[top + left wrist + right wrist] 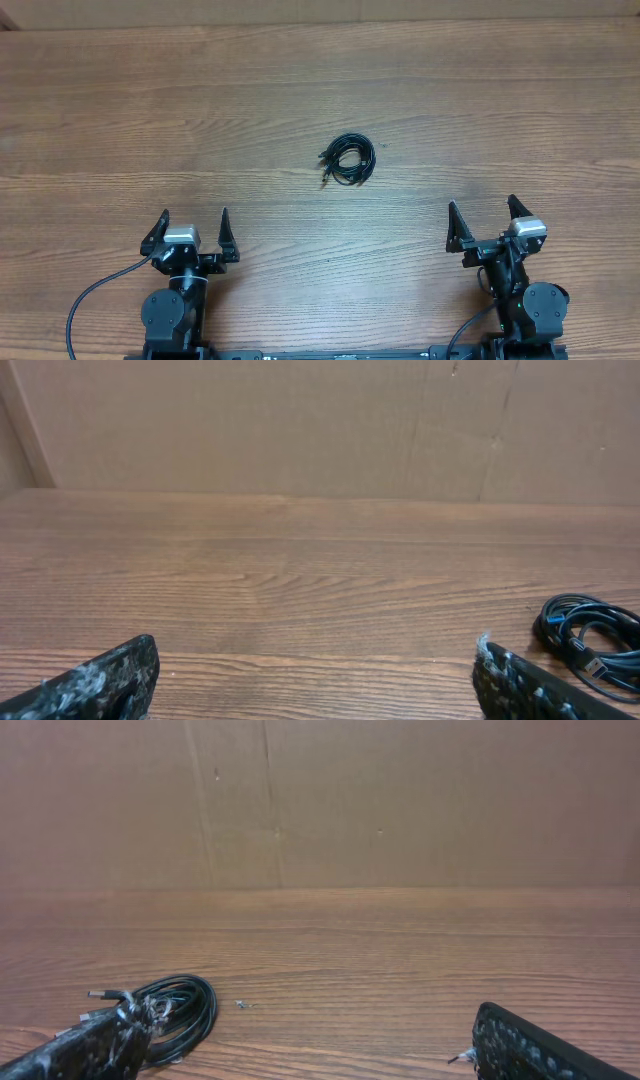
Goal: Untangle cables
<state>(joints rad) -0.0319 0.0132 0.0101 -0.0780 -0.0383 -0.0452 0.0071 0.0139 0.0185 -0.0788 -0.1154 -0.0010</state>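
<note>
Here's your setup: the cables (pixel 347 160) sit as one small black coil mid-way across the wooden table (pixel 140 100), well ahead of both arms and roughly between them, so either side can reach in. Your left gripper (pixel 193 215) has its jaws spread wide, holding nothing. Your right gripper (pixel 482 205) is the same, wide and empty, and both sit at the near edge. A couple of plug ends (pixel 324 157) poke out on the coil's left side, likely your easiest first pick. No brand, label or writing is readable anywhere, only a plain cardboard wall (pixel 400 800) behind
</note>
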